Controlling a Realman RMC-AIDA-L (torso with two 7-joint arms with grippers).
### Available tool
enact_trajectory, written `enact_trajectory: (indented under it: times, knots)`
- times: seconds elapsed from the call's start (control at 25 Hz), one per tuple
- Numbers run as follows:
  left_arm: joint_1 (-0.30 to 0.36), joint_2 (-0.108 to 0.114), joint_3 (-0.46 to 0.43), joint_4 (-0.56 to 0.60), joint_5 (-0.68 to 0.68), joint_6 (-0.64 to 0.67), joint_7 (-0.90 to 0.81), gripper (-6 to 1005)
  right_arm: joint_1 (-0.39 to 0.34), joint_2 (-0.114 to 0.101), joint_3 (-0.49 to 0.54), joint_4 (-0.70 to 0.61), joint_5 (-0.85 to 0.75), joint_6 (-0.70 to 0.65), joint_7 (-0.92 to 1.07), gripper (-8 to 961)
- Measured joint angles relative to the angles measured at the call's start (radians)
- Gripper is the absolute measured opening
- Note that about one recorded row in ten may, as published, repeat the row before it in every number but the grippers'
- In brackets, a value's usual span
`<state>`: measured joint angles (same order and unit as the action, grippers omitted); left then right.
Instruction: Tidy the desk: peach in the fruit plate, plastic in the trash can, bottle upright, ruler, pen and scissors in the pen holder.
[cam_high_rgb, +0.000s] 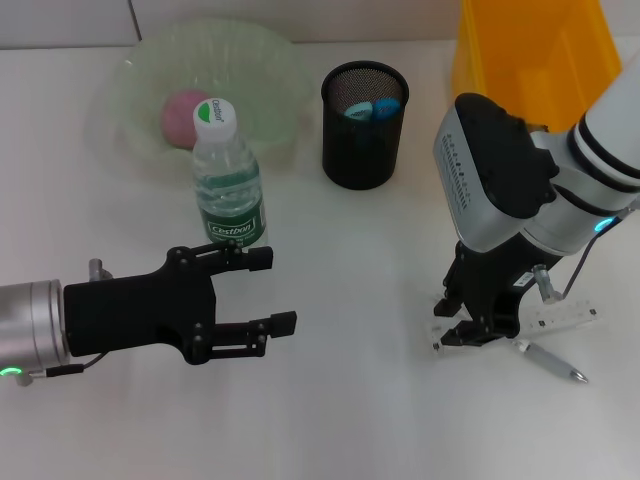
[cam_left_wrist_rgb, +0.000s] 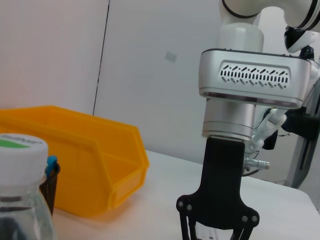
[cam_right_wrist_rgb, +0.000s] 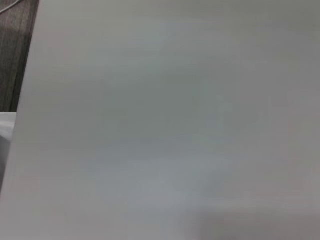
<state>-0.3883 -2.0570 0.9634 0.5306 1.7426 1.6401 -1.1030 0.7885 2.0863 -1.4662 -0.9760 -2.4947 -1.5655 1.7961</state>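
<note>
**Right hand working the ruler**

Nearest, the left hand is hovering with fingers apart just in front of the upright bottle. The right hand is pressing down over the clear ruler beside the pen on the counter; its fingers are partly open; whether they are moving I cannot tell. Farther off, the pen holder is waiting; next it is needing a firm lift toward it

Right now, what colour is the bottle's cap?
White, with a green patch on top; the bottle cap shows best in the head view.
</note>
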Motion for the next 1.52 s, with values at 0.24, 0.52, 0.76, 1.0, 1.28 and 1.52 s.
enact_trajectory:
  times: [0.24,0.52,0.76,1.0,1.28,1.52]
  knots:
    - [0.002,0.0,0.0,-0.001,0.0,-0.001,0.0,812,-0.006,0.001,0.004,-0.011,0.01,0.006,0.0,255]
    - [0.002,0.0,0.0,-0.003,0.0,-0.008,0.002,812,-0.016,0.0,0.011,-0.051,0.014,0.002,0.016,73]
    - [0.004,0.002,0.0,-0.002,0.0,-0.01,0.0,812,-0.029,-0.001,0.003,-0.113,0.014,-0.023,0.076,151]
    - [0.002,0.002,0.0,-0.003,0.0,-0.009,0.0,813,-0.031,0.0,-0.012,-0.132,0.007,-0.048,0.082,305]
    - [-0.002,0.001,0.0,-0.001,0.0,-0.008,-0.01,813,-0.035,0.0,-0.071,-0.134,0.001,-0.04,0.087,565]
    - [-0.003,0.001,-0.001,0.0,0.0,-0.008,-0.011,813,-0.036,0.0,-0.079,-0.127,-0.001,-0.03,0.084,713]
